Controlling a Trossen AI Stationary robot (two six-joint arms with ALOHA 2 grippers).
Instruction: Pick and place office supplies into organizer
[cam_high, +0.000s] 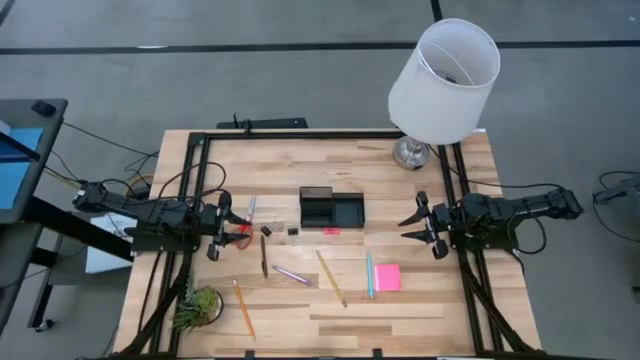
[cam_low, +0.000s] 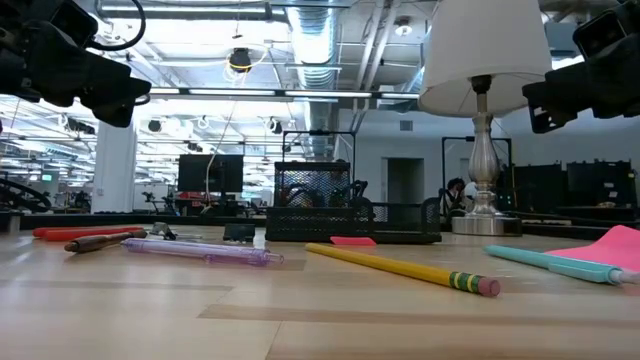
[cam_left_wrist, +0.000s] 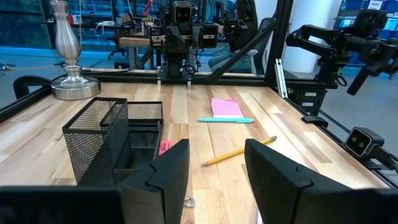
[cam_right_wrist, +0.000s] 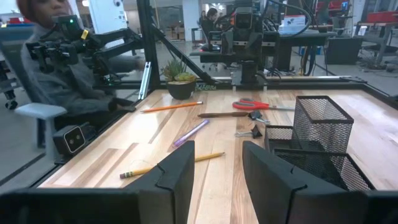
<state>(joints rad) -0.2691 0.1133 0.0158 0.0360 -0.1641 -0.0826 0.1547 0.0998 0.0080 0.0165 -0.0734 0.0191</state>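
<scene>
- on the wooden desk (cam_high: 420, 300), the black mesh organizer (cam_high: 331, 209) sits mid-desk with its taller box toward the left arm, apparently central so both arms can reach it.
- left gripper (cam_high: 217, 226) hovers at its own edge of the desk, fingers parted and holding nothing, nearest the red-handled scissors (cam_high: 243, 228) and brown pen (cam_high: 264, 255).
- right gripper (cam_high: 428, 226) hangs opposite, also parted and empty, close to the pink sticky pad (cam_high: 387, 277) and teal pen (cam_high: 369, 274).
- yellow pencil (cam_high: 331, 277), purple pen (cam_high: 292, 274), orange pencil (cam_high: 243, 306) and pink eraser (cam_high: 331, 231) lie loose outside the organizer; nothing appears filed yet.
- lamp (cam_high: 443, 80) and green plant tuft (cam_high: 198, 306) stand at corners, clear of the work.
</scene>
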